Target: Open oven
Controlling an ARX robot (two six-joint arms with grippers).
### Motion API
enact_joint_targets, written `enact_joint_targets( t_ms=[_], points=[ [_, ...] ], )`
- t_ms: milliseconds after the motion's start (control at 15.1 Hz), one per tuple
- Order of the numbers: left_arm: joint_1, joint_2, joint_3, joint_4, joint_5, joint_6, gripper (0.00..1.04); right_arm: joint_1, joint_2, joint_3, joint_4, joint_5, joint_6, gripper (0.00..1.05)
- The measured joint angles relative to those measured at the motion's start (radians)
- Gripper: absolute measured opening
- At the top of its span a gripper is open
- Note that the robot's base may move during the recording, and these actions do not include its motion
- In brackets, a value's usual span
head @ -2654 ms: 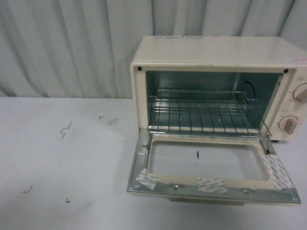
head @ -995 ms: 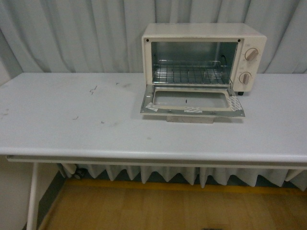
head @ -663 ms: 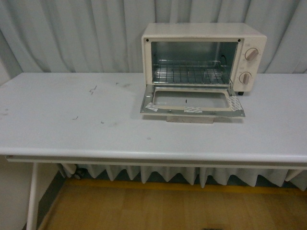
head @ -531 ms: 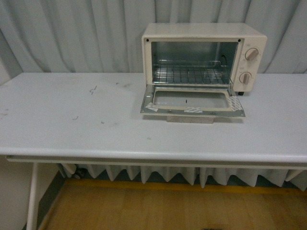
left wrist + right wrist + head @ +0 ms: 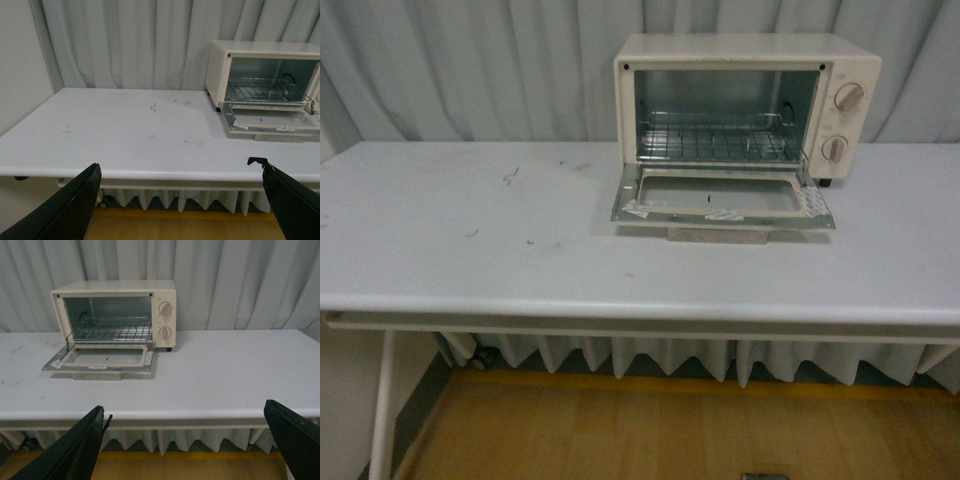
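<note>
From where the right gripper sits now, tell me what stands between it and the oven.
Nothing visible. In the right wrist view only bare table lies between the open right gripper, held off the table's near edge, and the oven. Its door is already folded down flat.

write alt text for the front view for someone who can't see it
A small boxy cream-white toaster oven sits on a long white table, its glass-windowed drop-down door folded flat open toward the camera, showing a wire rack inside. Two round dial knobs are on its right side; pale pleated curtains hang behind.
</note>
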Motion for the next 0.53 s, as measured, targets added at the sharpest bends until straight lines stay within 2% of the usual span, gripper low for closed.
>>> enact_joint_targets(
  t_ms=[531],
  points=[
    [0.000, 0.000, 0.000, -0.003, 0.000, 0.000, 0.98, 0.000, 0.000, 0.000, -0.002, -0.001, 0.000, 0.98]
  ],
)
